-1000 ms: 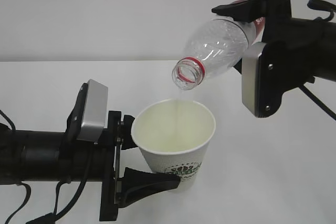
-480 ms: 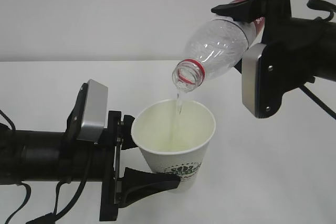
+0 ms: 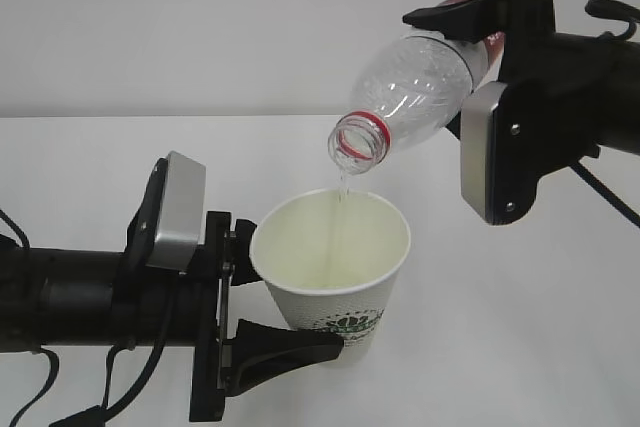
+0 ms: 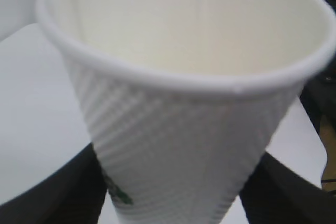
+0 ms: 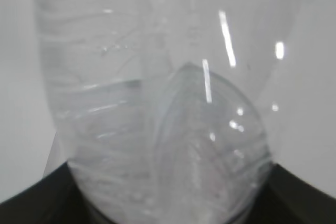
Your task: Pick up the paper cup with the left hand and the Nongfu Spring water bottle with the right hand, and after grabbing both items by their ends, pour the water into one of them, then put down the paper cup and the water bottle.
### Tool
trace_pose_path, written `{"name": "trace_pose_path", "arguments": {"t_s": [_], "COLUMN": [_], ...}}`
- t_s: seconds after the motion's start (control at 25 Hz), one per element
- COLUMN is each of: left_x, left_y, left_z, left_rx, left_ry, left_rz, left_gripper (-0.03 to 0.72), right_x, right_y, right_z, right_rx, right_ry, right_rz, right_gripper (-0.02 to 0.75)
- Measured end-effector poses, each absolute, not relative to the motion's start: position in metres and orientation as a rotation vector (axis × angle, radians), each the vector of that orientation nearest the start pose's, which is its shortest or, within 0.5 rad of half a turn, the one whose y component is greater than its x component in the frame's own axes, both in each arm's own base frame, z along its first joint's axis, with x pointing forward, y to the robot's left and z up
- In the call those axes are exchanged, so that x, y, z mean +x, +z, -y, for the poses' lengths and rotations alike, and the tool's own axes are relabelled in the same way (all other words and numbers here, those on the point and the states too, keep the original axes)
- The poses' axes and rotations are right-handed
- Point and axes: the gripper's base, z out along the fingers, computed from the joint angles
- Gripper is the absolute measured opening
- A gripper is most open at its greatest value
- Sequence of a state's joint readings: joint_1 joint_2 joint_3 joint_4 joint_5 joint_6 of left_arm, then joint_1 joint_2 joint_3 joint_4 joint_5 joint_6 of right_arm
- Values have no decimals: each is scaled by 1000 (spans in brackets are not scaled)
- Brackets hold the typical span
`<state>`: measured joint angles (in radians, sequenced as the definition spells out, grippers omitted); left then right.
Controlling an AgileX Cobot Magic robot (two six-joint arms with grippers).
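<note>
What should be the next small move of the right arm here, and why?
Probably hold the tilt, or tip slightly more. The water bottle in the right gripper points mouth-down above the paper cup, a thin stream of water falls inside the rim, and water remains in the bottle.

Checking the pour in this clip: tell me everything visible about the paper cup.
The paper cup is small, white and tapered, with a ribbed textured wall, rolled rim, cream inside and a green logo low on its side. It stands about upright, clamped near its base between the black fingers of the left hand, above the white table. A thin stream of water falls into its open mouth from the tilted bottle above it.
</note>
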<state>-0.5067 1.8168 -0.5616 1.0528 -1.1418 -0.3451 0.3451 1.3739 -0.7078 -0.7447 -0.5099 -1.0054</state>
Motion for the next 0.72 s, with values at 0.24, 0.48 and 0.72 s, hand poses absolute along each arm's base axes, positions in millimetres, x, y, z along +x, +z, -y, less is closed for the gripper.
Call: {"name": "trace_pose_path", "arguments": {"t_s": [0.24, 0.48, 0.72], "left_x": [208, 208, 208], "left_y": [147, 147, 147], "left_z": [197, 197, 197], "left_rx": [1264, 1264, 1264], "left_ry": [-1014, -1014, -1014], "left_rz": [-1417, -1417, -1417], "left_gripper": [536, 536, 536], "right_x": [262, 262, 261], "right_y": [273, 273, 274], "right_z": [-126, -126, -127], "right_rx": [-1644, -1638, -1634], "right_ry": [-676, -673, -672], "right_rz": [-728, -724, -720], "right_gripper": [503, 503, 503]}}
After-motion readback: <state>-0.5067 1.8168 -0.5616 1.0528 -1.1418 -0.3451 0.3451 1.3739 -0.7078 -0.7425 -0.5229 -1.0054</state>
